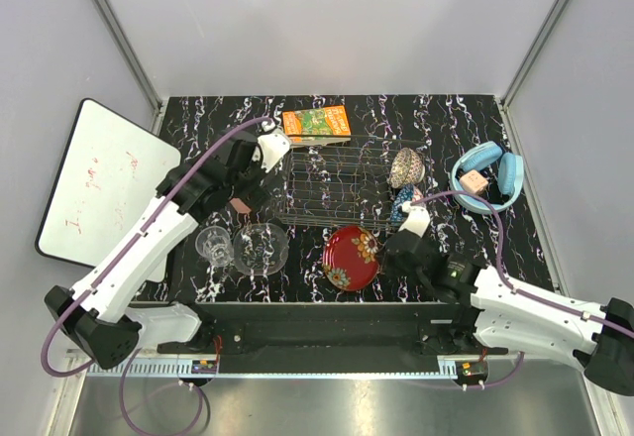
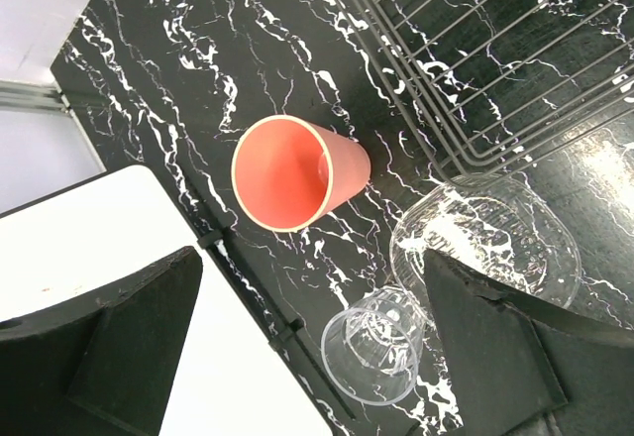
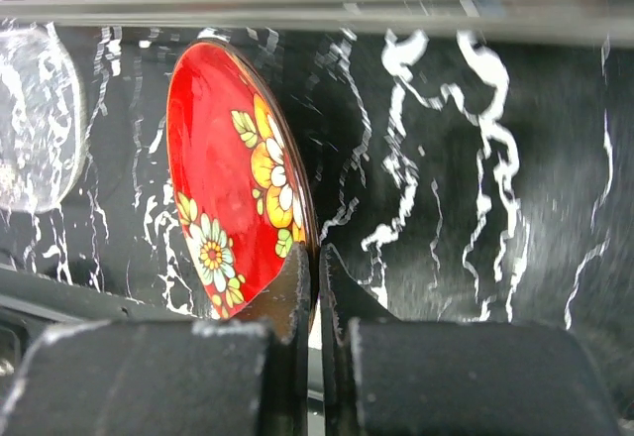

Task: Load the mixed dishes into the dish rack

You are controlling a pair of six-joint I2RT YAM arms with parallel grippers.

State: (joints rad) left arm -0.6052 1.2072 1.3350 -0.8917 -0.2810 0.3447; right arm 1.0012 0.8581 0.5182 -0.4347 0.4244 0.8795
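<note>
My right gripper (image 3: 318, 282) is shut on the right rim of the red floral plate (image 3: 228, 178), which lies in front of the dish rack (image 1: 342, 183) in the top view (image 1: 350, 257). My left gripper (image 2: 312, 347) is open and empty above the salmon-pink cup (image 2: 297, 170), which lies on its side left of the rack (image 2: 475, 59). The clear drinking glass (image 2: 374, 347) and the clear glass bowl (image 2: 495, 233) sit below the cup. The brownish patterned bowl (image 1: 405, 166) and the blue patterned bowl (image 1: 400, 201) stand at the rack's right end.
An orange-green carton (image 1: 317, 122) lies behind the rack. Blue headphones (image 1: 487, 176) lie at the right. A whiteboard (image 1: 104, 183) leans at the table's left edge. Grey walls close the sides and back.
</note>
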